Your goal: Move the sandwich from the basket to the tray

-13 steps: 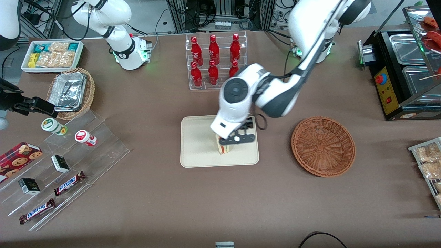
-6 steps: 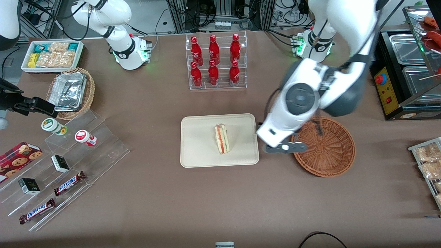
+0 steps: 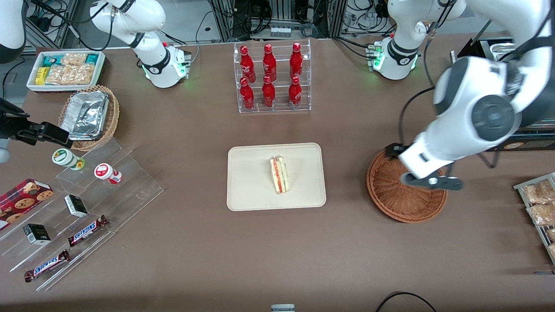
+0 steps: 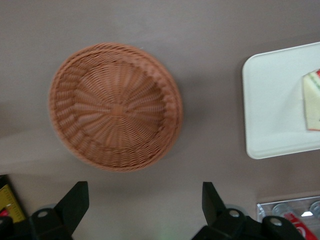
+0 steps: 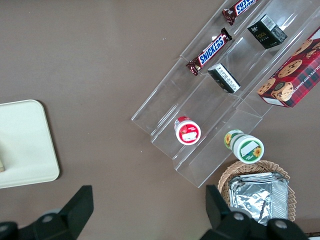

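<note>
The sandwich (image 3: 279, 175) now lies alone on the cream tray (image 3: 247, 190), released since a second ago. My end effector (image 3: 431, 182) has moved away and hangs above the empty wicker basket (image 3: 392, 203), wide open, holding nothing. I judge the task done.

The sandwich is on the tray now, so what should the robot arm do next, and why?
Probably just lift a little higher and pull away to rest. The sandwich already lies on the tray, the basket is empty, and the gripper hangs open above the basket holding nothing. Nothing looks left to carry, so backing off seems the safest small move.
</note>
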